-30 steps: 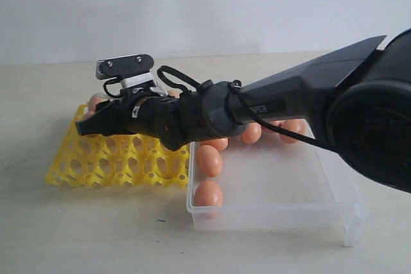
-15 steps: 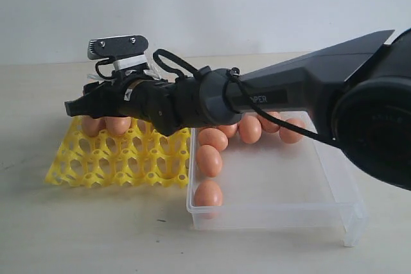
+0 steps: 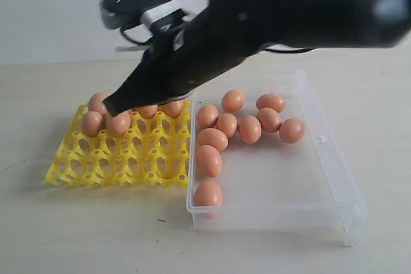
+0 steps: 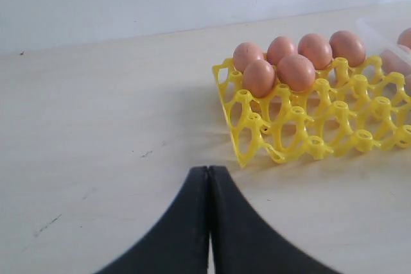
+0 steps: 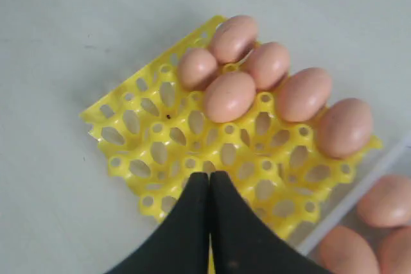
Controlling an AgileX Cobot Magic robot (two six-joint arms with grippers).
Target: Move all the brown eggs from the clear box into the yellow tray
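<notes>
The yellow tray (image 3: pixel 115 165) lies on the left with several brown eggs (image 3: pixel 118 122) in its far rows. The clear box (image 3: pixel 276 213) beside it on the right holds several more eggs (image 3: pixel 212 138). My right gripper (image 3: pixel 110 108) hangs above the tray's far left part, pointing down, shut and empty. In the right wrist view its tip (image 5: pixel 209 174) is over empty cells of the tray (image 5: pixel 148 152), short of the eggs (image 5: pixel 230 96). My left gripper (image 4: pixel 209 170) is shut over bare table near a corner of the tray (image 4: pixel 302 139), apart from it; the exterior view does not show it.
The right arm crosses high over the tray's far right corner and the box's left end, hiding part of the tray's back row. A corner of the clear box (image 5: pixel 359 190) with eggs shows past the tray. Pale table surrounds both containers.
The right arm has lifted from low across the tray to high above it, tilting its gripper downward. The eggs in the tray's far rows have come into view.
</notes>
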